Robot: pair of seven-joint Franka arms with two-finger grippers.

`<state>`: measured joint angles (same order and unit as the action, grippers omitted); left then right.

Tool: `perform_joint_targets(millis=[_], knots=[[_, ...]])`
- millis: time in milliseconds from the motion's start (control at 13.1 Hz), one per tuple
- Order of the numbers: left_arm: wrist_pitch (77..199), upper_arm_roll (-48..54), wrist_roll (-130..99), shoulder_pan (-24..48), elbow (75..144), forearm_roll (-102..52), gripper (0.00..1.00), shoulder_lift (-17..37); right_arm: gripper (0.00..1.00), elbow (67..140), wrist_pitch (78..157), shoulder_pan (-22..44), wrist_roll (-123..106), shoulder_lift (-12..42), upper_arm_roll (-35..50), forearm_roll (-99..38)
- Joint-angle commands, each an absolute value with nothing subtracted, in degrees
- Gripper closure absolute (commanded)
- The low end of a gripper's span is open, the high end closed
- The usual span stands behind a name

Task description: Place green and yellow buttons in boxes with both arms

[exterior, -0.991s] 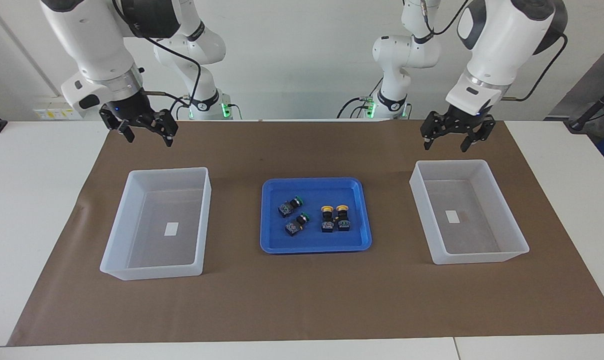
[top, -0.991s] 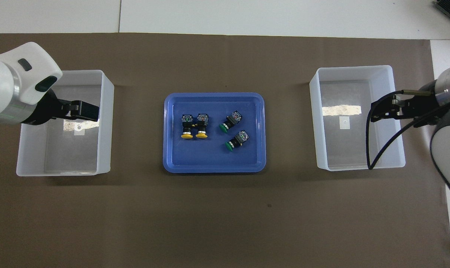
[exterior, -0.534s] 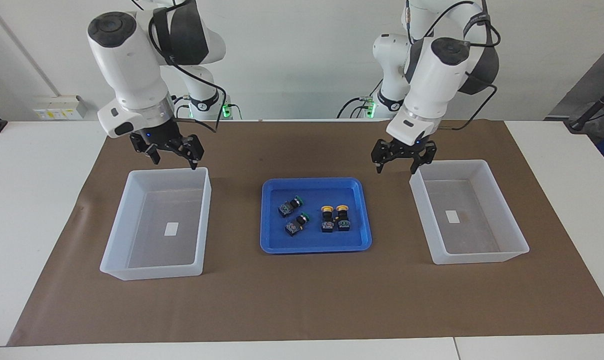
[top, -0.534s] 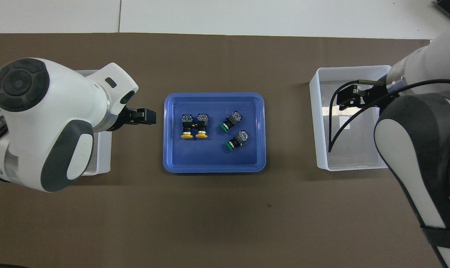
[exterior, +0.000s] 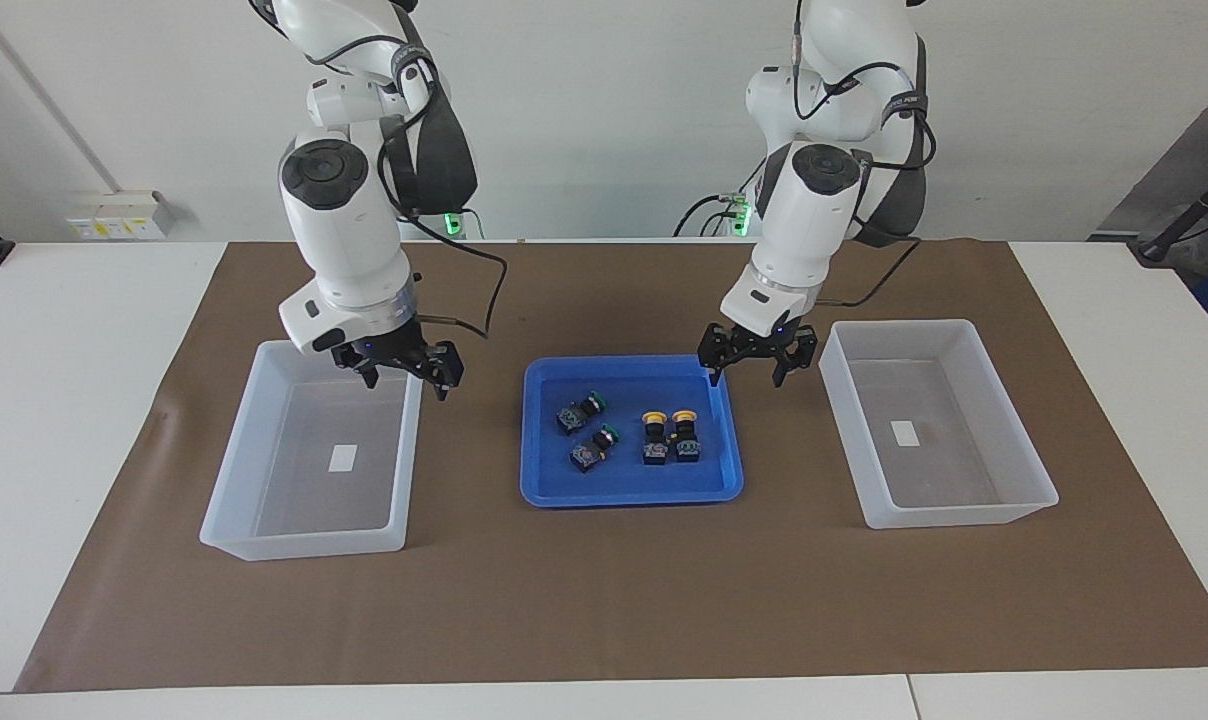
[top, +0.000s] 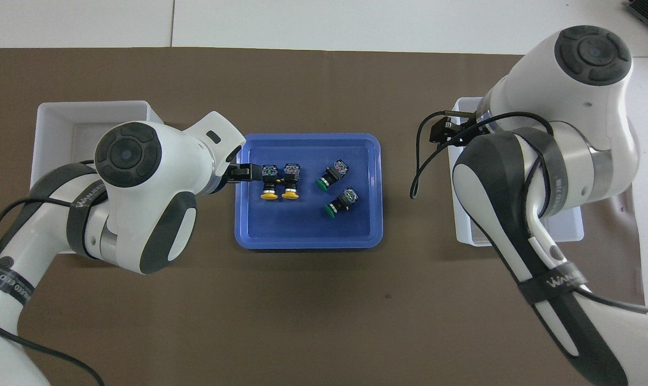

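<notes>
Two green buttons (exterior: 577, 410) (exterior: 594, 447) and two yellow buttons (exterior: 653, 437) (exterior: 684, 435) lie in a shallow blue tray (exterior: 629, 482) at the table's middle. In the overhead view the yellow pair (top: 280, 182) lies side by side, with the green ones (top: 332, 174) (top: 343, 201) beside it. One box (exterior: 304, 545) stands toward the right arm's end, the other box (exterior: 954, 515) toward the left arm's end; both hold only a label. My left gripper (exterior: 746, 377) is open and empty over the tray's edge (top: 249, 172). My right gripper (exterior: 406, 383) is open and empty over its box's tray-side wall (top: 441, 131).
A brown mat (exterior: 604, 600) covers the table under the tray and boxes. In the overhead view the left arm covers part of one box (top: 88, 110) and the right arm covers much of the other box (top: 463, 236).
Both grippers have swung inward from the robots' edge of the mat and come down lower, the left to the tray's edge, the right to its box's tray-side wall. The buttons have not moved.
</notes>
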<state>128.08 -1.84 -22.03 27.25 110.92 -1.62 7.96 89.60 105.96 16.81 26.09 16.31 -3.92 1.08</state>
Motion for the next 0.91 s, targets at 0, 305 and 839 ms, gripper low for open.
perform_joint_targets(millis=[0,305,839], knots=[[133.05,-2.81,-25.57,29.71,111.44,-0.88,0.0,11.59,0.0,89.82,107.93,17.58,29.0,17.67,-3.52,0.88],[136.39,-2.81,-26.88,30.85,110.57,-0.79,0.0,15.8,0.0,90.0,109.42,19.59,32.16,18.8,-3.43,0.79],[142.46,-2.72,-31.38,32.52,110.74,1.14,0.12,20.92,0.0,90.0,109.6,20.04,32.61,19.07,-3.43,0.79]])
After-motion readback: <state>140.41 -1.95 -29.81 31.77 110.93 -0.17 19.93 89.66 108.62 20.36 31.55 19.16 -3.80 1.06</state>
